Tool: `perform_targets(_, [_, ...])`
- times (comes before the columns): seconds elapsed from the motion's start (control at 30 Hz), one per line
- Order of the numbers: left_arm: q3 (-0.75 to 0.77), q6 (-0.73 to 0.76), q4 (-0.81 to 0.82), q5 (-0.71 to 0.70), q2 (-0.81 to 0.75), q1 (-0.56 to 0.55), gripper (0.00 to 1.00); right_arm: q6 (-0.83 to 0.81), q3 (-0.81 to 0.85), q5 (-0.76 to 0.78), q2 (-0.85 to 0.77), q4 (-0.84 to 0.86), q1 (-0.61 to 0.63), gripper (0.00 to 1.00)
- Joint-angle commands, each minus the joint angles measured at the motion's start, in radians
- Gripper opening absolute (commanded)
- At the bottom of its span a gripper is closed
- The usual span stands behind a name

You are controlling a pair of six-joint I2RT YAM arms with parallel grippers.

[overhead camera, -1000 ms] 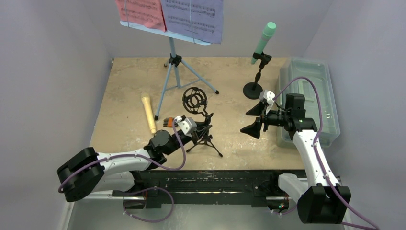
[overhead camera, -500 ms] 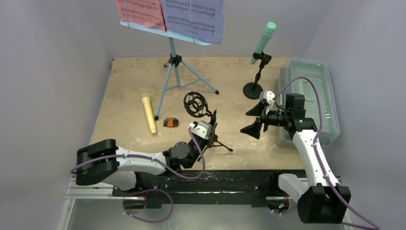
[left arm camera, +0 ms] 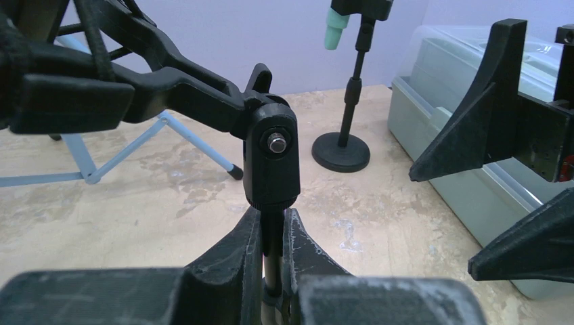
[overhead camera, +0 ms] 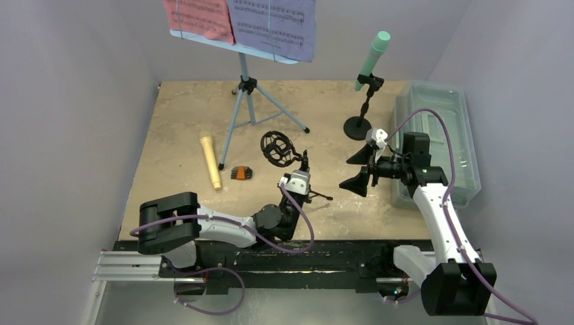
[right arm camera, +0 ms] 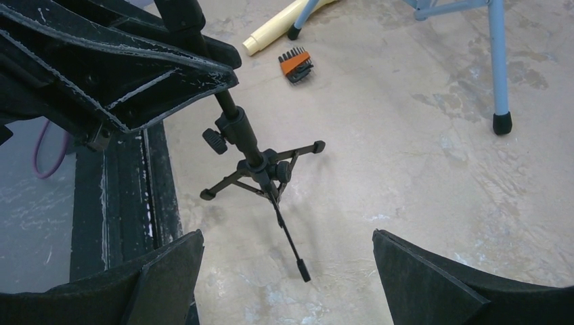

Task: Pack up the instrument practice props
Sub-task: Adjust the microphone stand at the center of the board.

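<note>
microphone tripod [left arm camera: 271, 169] shifted right, stem between left fingers [left arm camera: 233, 256].

Top external: high above the near edge, tilted down and forward, taking in the whole table [overhead camera: 176, 122].
Left wrist: low behind the left gripper [left arm camera: 273, 222], facing level across the table toward the translucent grey tub [left arm camera: 440, 95] (very close up).
Right wrist: behind the right gripper [right arm camera: 298, 271], looking steeply down, near.
Shared: all 3 views hold the small black microphone tripod [overhead camera: 303, 162]; the left wrist view also catches the right gripper's fingers [left arm camera: 487, 101].
</note>
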Motion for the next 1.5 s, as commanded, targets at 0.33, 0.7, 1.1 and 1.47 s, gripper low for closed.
perform_targets(0.33, [0.064, 0.054, 0.162, -0.072, 0.066, -0.005, 0.0, -0.016, 0.027, -0.024, 0.012, -0.003, 0.005, 0.99])
perform_targets(0.7, [0.055, -0.01, 0.117, -0.068, 0.065, -0.004, 0.0, -0.017, 0.027, -0.021, 0.012, -0.003, 0.005, 0.99])
perform_targets(1.1, [0.013, -0.087, 0.058, -0.024, 0.028, -0.004, 0.2, -0.017, 0.027, -0.019, 0.013, -0.003, 0.005, 0.99])
perform_targets(1.47, [-0.07, -0.188, -0.232, 0.156, -0.156, -0.004, 0.64, -0.019, 0.029, -0.018, 0.011, -0.006, 0.005, 0.99])
